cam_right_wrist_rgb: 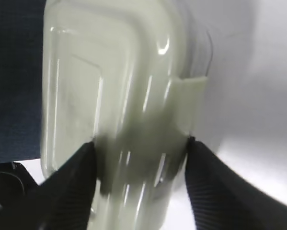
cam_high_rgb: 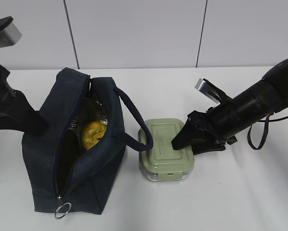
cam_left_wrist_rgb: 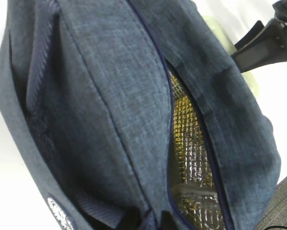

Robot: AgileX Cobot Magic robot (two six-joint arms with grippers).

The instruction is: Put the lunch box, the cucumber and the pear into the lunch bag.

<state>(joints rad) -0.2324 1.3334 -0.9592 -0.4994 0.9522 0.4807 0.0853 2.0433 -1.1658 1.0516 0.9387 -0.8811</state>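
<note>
The navy lunch bag (cam_high_rgb: 52, 159) stands at the left with its top unzipped and its foil lining showing. The yellow pear (cam_high_rgb: 93, 134) lies inside it. I cannot make out the cucumber; the bag's inside beside the pear is dark. The sage-lidded lunch box (cam_high_rgb: 158, 144) sits on the table just right of the bag. My right gripper (cam_high_rgb: 184, 145) is open, its fingers straddling one end of the lunch box (cam_right_wrist_rgb: 109, 72). My left gripper (cam_high_rgb: 38, 126) is at the bag's left rim. In the left wrist view (cam_left_wrist_rgb: 155, 223) it pinches the bag's fabric (cam_left_wrist_rgb: 109, 96).
The bag's loop handle (cam_high_rgb: 134, 115) hangs over toward the lunch box's left edge. The zipper's metal ring pull (cam_high_rgb: 63, 210) hangs at the bag's near end. The white table runs to a white wall behind. The right gripper's body also shows in the left wrist view (cam_left_wrist_rgb: 263, 45).
</note>
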